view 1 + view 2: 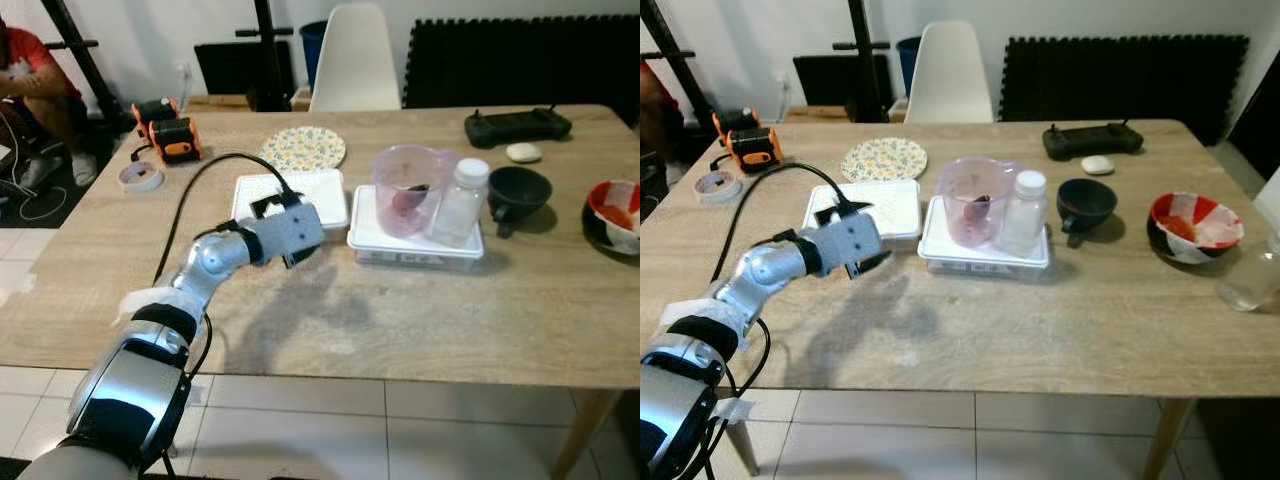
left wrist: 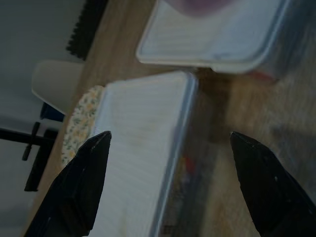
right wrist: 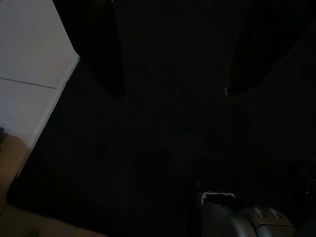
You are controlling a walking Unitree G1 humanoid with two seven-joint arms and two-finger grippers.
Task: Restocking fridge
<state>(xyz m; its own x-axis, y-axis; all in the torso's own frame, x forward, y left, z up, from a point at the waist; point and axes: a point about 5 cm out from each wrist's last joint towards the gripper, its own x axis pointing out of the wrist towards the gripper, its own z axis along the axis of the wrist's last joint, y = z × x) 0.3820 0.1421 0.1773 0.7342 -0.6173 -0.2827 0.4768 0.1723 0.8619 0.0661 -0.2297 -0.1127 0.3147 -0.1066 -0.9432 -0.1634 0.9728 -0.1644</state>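
A long light-wood counter (image 1: 420,310) carries everything, with a white moulded chair (image 1: 355,55) pushed in at its far side and a person in a red top (image 1: 25,60) sitting on the floor beyond the far left corner. The silver left arm (image 1: 180,300) reaches out over the counter's left half, its left gripper (image 2: 168,163) hanging just above the near edge of a flat white-lidded rectangular container (image 1: 290,195). In the left wrist view the jaws stand wide apart, with the container's lid and its right rim lying between the two black fingertips (image 2: 81,182), not yet touched. Just beside it to the right sits a second white-lidded clear container (image 1: 415,240), and on its lid stand a translucent pink plastic measuring jug (image 1: 410,190) and a small clear bottle with a white cap (image 1: 462,200), the two touching. Further right are a dark green cup (image 1: 520,190), a red-and-white bowl (image 1: 1195,225) and, at the counter's right edge, a clear glass (image 1: 1250,285). Behind lie a round floral plate (image 1: 304,148), a black handheld controller (image 1: 517,125), a small white oval object (image 1: 523,152), an orange-and-black device (image 1: 168,130) and a roll of tape (image 1: 140,177). The right wrist view is very dark; the right gripper (image 3: 173,74) hangs idle over a black surface, its jaws parted and empty.
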